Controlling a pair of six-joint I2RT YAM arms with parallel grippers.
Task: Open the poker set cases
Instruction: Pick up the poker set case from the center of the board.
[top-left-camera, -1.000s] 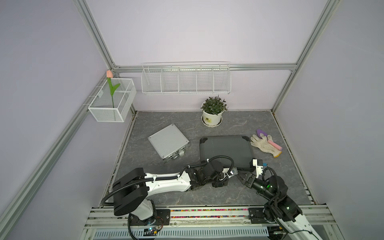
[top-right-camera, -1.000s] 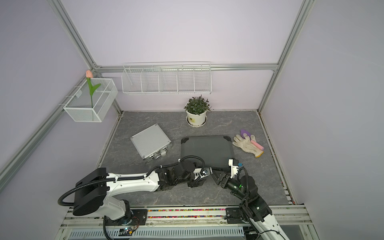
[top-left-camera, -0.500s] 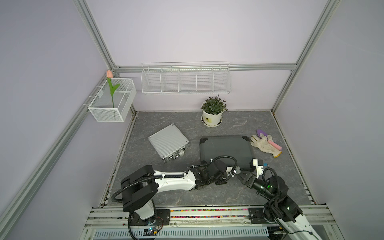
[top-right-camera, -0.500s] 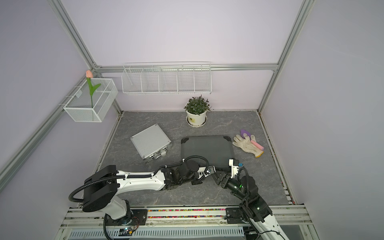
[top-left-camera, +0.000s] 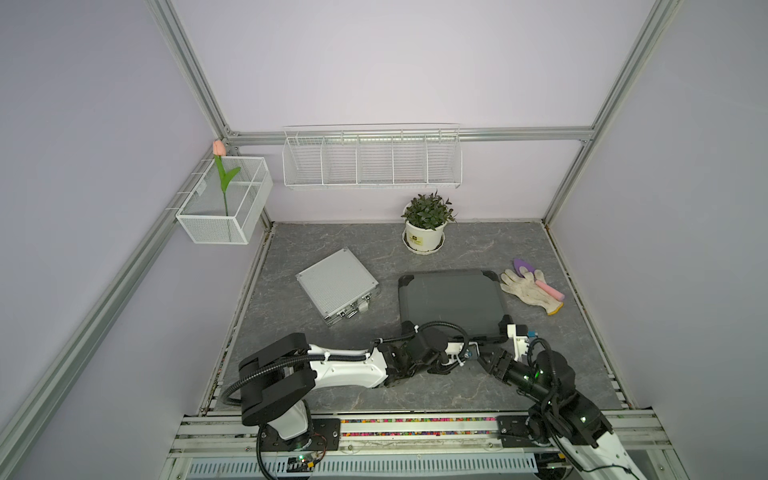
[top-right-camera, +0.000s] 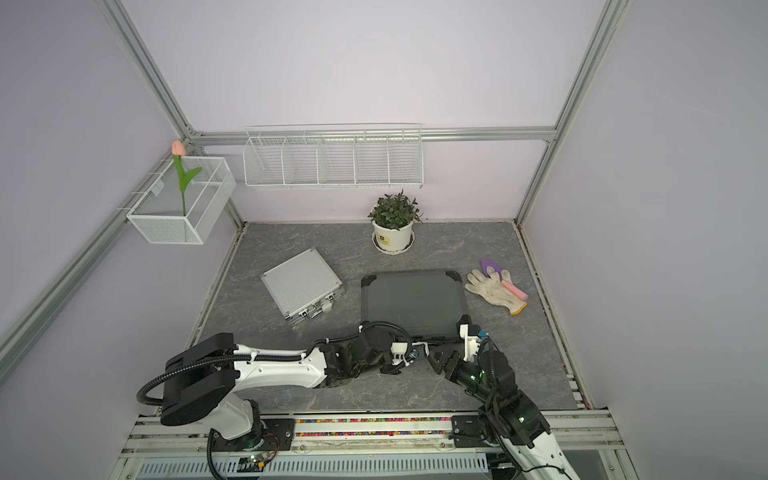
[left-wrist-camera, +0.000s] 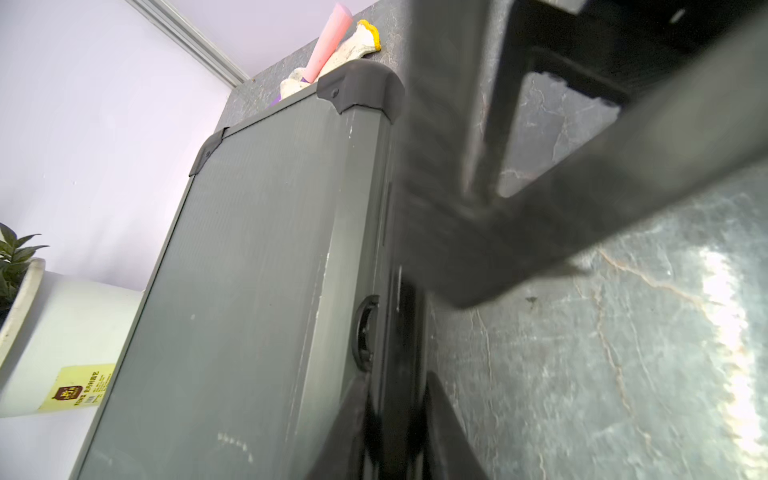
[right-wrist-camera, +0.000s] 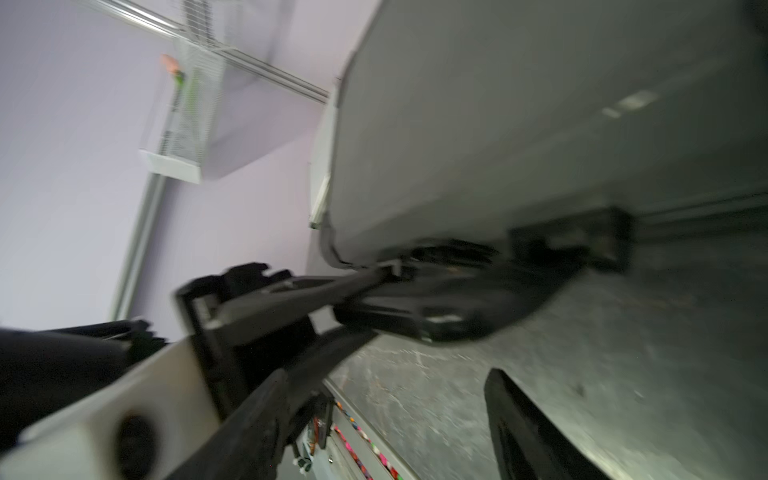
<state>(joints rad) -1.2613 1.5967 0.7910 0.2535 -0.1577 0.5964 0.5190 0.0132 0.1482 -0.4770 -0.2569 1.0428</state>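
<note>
Two poker set cases lie closed and flat on the table. The silver ribbed case (top-left-camera: 336, 282) (top-right-camera: 301, 282) sits to the left, apart from both arms. The dark grey case (top-left-camera: 451, 301) (top-right-camera: 411, 301) (left-wrist-camera: 249, 270) (right-wrist-camera: 519, 124) has black corners. At its front edge my left gripper (top-left-camera: 473, 347) (top-right-camera: 424, 348) (left-wrist-camera: 397, 415) (right-wrist-camera: 395, 291) is shut on the black handle strip. My right gripper (top-left-camera: 488, 361) (top-right-camera: 440, 359) (right-wrist-camera: 388, 374) hovers low just in front of that edge, open, with only bare tabletop between its fingers.
A potted plant (top-left-camera: 424, 226) stands at the back. A white work glove (top-left-camera: 530, 291) and a pink-handled purple trowel (top-left-camera: 548, 289) lie right of the dark case. A wire shelf (top-left-camera: 372, 160) and a wire box with a tulip (top-left-camera: 224, 203) hang on the walls.
My left gripper has stayed at the dark case's front edge and its fingers have closed on the handle. The right gripper has barely moved, opening slightly.
</note>
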